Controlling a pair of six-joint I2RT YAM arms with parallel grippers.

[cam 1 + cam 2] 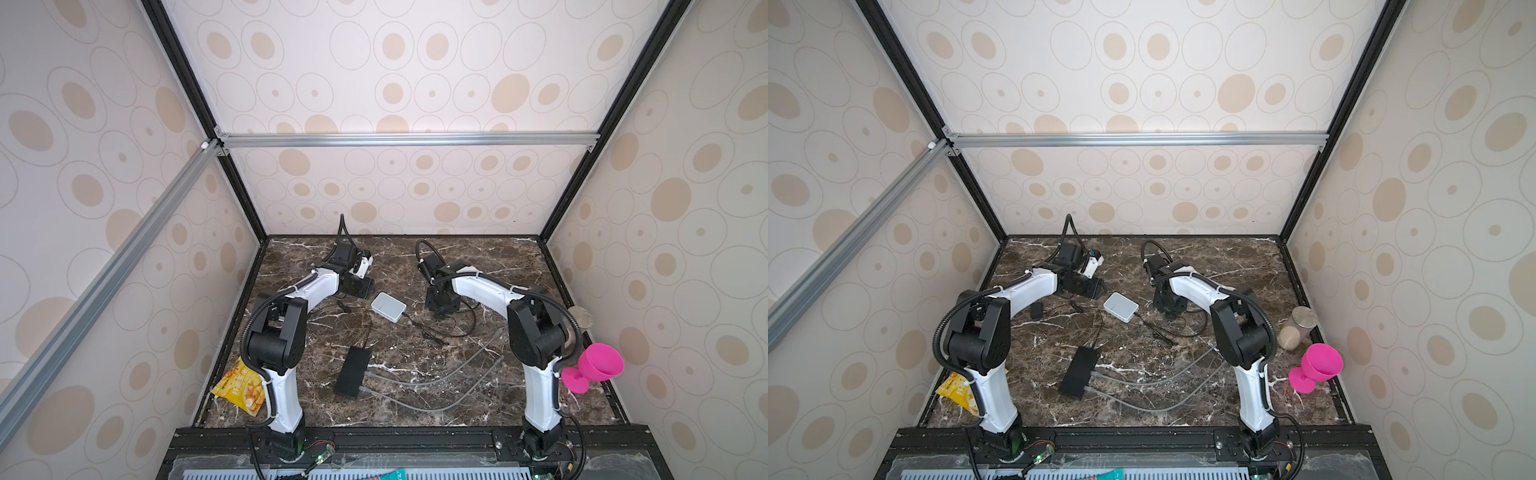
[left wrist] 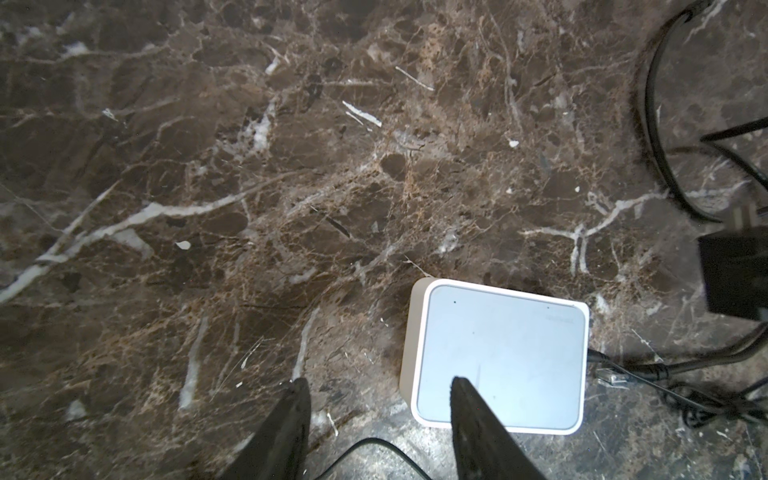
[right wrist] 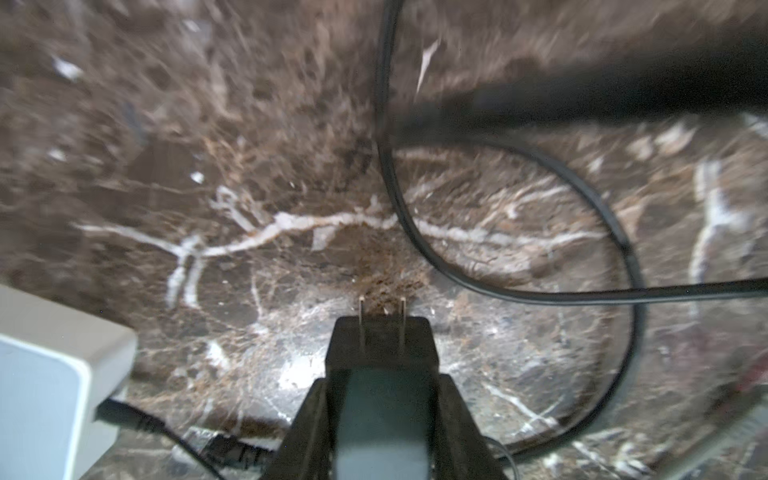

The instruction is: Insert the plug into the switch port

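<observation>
Tabletop (image 1: 399, 262) clear behind switch (image 1: 388, 306); cable loops (image 3: 385, 62) clutter its R side

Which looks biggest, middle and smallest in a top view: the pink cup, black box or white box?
pink cup: largest.
black box: next.
white box: smallest, though it lies farther from the camera, so that gap is unsure.

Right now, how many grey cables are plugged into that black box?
2. The farther grey cable and the nearer grey cable both leave the black box, curving rightward. None looks hidden.

Polished marble table (image 1: 415, 266), smooth plastic switch (image 1: 388, 306)
</observation>
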